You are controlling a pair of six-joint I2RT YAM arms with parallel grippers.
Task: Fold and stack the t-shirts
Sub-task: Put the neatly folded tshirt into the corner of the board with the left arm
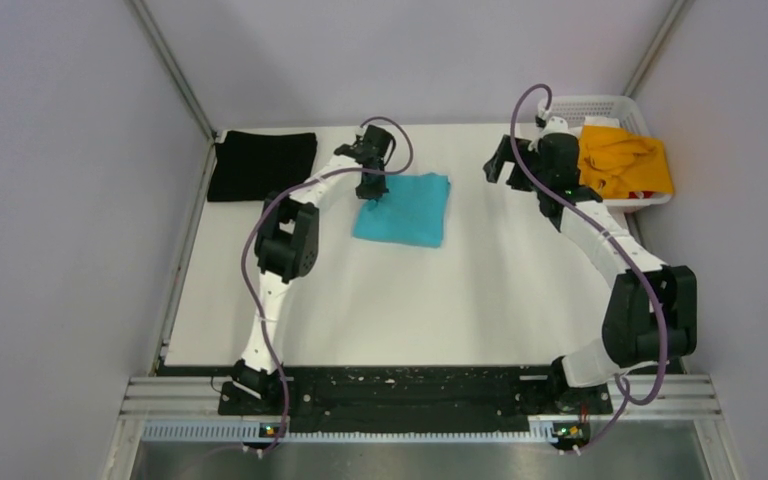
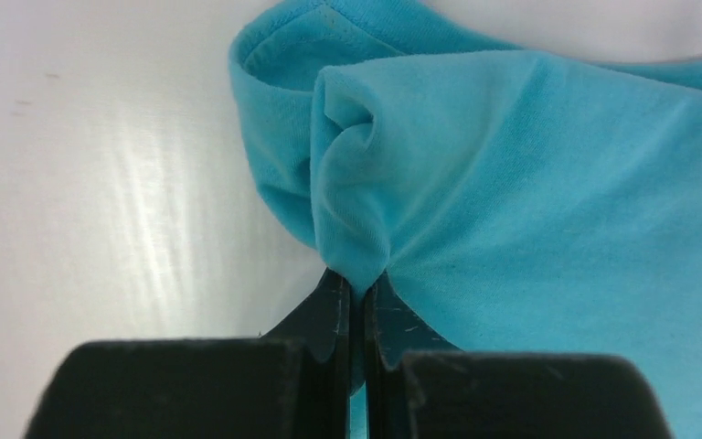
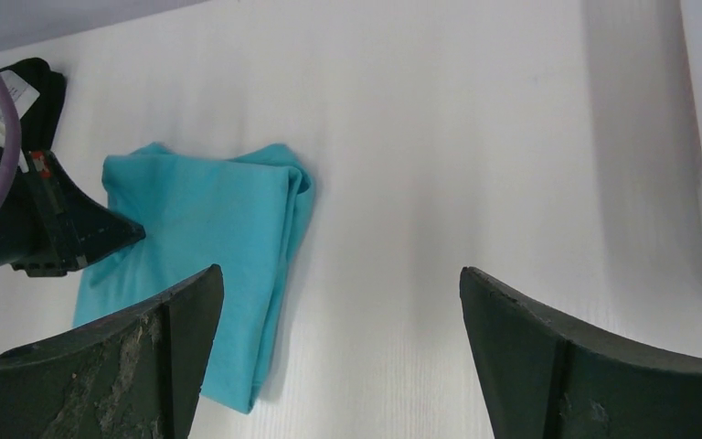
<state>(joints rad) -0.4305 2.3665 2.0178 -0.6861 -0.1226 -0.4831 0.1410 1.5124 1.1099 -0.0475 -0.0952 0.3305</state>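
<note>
Beyond the arm bases at the near edge, the white worktop carries the turquoise-blue t-shirt a little past its middle, folded into a rough rectangle. The left gripper stands over the shirt's far left corner, clenched on a pinched-up fold of the turquoise cloth. In the wrist view the fabric bunches into a small peak between the two closed fingers. To the right, well apart from that shirt, the right gripper hovers above the worktop with its fingers spread wide, grasping nothing. At the far left corner the black t-shirt lies folded flat. At the far right the orange-yellow t-shirt sits crumpled in a white lattice basket, just beside the right arm's wrist.
</note>
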